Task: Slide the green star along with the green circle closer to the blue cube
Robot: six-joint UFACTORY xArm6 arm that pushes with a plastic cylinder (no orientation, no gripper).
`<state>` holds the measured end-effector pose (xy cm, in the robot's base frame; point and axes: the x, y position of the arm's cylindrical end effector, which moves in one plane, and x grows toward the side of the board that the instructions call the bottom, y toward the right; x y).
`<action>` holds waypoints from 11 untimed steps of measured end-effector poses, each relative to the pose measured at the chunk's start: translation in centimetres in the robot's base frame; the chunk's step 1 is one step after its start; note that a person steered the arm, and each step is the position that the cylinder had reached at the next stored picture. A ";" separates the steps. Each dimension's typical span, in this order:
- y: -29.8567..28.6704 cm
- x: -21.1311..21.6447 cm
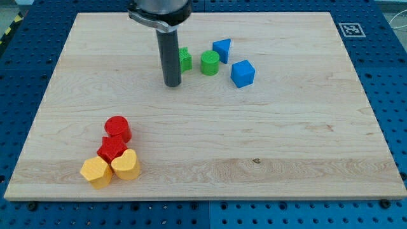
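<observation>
The green star (185, 59) lies near the view's top middle, partly hidden behind my rod. The green circle (210, 62) stands just to its right. The blue cube (242, 73) sits to the right of the circle and a little lower. My tip (172, 84) rests on the board just left of and below the green star, close to it.
A blue triangle (222, 48) lies above the circle and the cube. At the lower left is a cluster: a red circle (117, 128), a red star (112, 149), a yellow hexagon (96, 172) and a yellow heart (126, 165). The wooden board (286, 140) has edges all round.
</observation>
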<state>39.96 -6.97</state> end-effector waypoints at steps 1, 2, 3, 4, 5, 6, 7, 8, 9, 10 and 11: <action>0.0 -3.0; -0.1 -4.4; -0.1 -4.7; -1.5 -4.7; -3.2 -4.9; -3.6 -7.0; -2.5 -8.1; -0.2 -7.2; 4.9 -5.7; 9.8 -5.7; 13.1 -5.7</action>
